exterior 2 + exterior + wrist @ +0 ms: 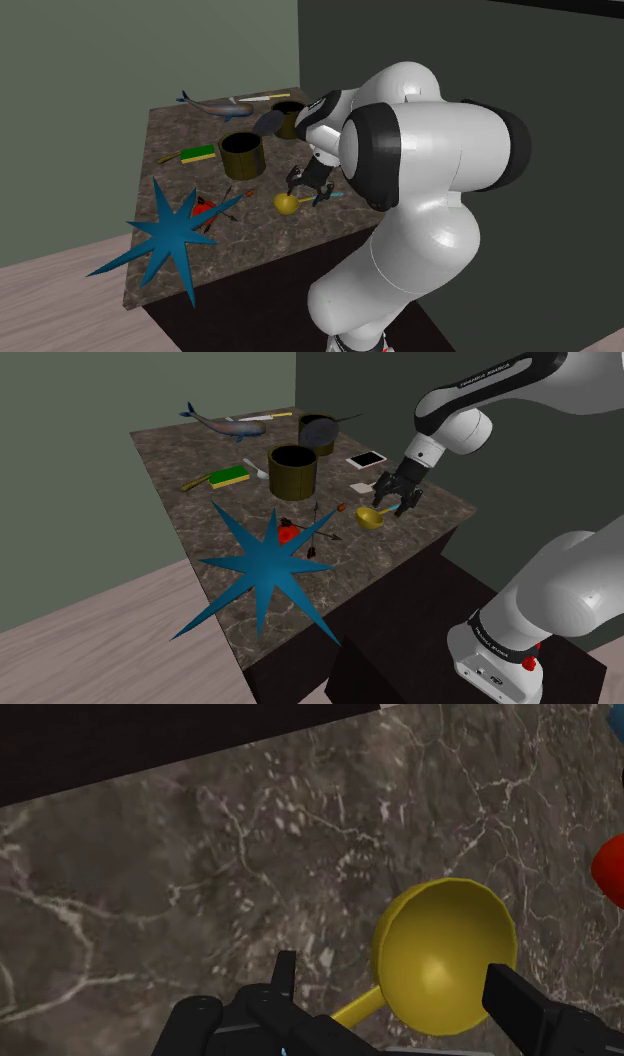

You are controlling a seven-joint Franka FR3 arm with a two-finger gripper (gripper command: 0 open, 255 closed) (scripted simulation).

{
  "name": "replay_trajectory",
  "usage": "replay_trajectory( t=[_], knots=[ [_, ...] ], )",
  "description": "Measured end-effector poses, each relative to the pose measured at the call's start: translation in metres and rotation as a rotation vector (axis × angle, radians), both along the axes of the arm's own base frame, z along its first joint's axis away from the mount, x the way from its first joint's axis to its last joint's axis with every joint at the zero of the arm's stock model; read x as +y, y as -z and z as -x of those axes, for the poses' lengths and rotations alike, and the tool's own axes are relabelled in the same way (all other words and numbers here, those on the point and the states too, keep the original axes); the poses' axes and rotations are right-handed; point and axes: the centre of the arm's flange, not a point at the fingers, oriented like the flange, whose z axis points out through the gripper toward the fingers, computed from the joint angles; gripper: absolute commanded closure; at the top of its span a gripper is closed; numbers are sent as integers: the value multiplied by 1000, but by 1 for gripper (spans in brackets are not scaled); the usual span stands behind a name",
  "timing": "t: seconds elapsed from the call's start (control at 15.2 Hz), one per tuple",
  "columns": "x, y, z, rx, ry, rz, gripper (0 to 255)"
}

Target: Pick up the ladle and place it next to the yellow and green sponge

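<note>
The dark marble counter (180,462) carries everything, and the white arm (455,422) bends over its corner nearest the stand. The black gripper (398,492) hangs low there, just above the yellow ladle (370,517), which lies flat on the stone. In the wrist view the fingers (520,999) stand wide apart on either side of the ladle's bowl, with the thin handle running back beneath the hand; they touch nothing and hold nothing. I judge this to be the approach before the grasp. The next move calls for going down, probably onto the handle rather than the round bowl, and closing.

A big blue spiked star (262,567) sprawls over the counter's near corner. A dark olive pot (292,470) stands mid-counter, straight between the ladle and the yellow and green sponge (230,476), which lies beyond it towards the left edge; the carry will likely have to rise over or skirt it. A black pan (318,430) and a whale figure (225,424) sit along the back edge. A small red piece (292,534) with dark rods lies near the ladle.
</note>
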Motion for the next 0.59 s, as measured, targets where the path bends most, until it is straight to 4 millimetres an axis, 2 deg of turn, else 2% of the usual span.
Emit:
replay_trajectory(
  t=[0.26,0.59],
  knots=[
    [9,15,0,0,1,0,0],
    [10,17,0,0,1,0,0]
  ],
)
